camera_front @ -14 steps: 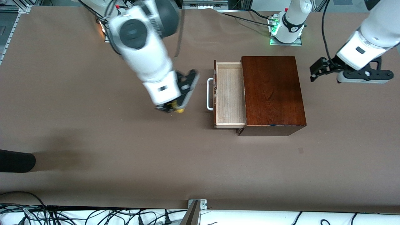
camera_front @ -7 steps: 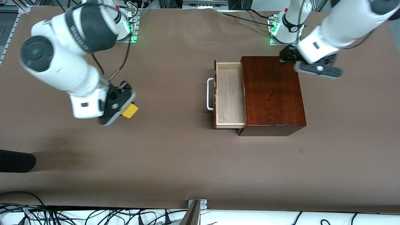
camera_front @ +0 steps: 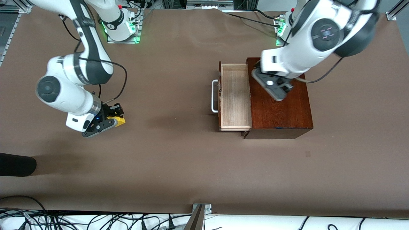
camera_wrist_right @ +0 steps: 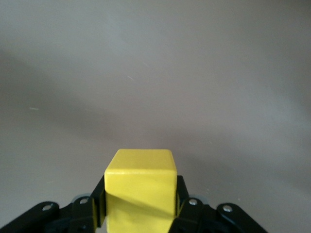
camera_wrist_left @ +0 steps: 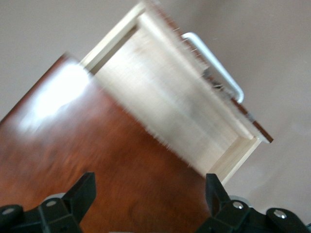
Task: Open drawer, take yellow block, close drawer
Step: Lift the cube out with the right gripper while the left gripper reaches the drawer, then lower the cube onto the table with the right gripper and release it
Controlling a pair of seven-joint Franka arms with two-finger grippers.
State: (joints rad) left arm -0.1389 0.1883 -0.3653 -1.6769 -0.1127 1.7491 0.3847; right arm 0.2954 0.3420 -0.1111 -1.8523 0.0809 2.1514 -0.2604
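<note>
You will find no legible text, label, brand name, number or sign in any of the three views. The marking on the right arm's dark joint band is too blurred to read, and the left arm's round joint cap shows only an indistinct mark.

table: brown covering | cables: tangled along edge nearest front camera; metal framing: right arm's end

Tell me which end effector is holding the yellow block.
The right end effector, well above the table toward the right arm's end, grips the yellow block; the left end effector is open over the wooden box.
</note>
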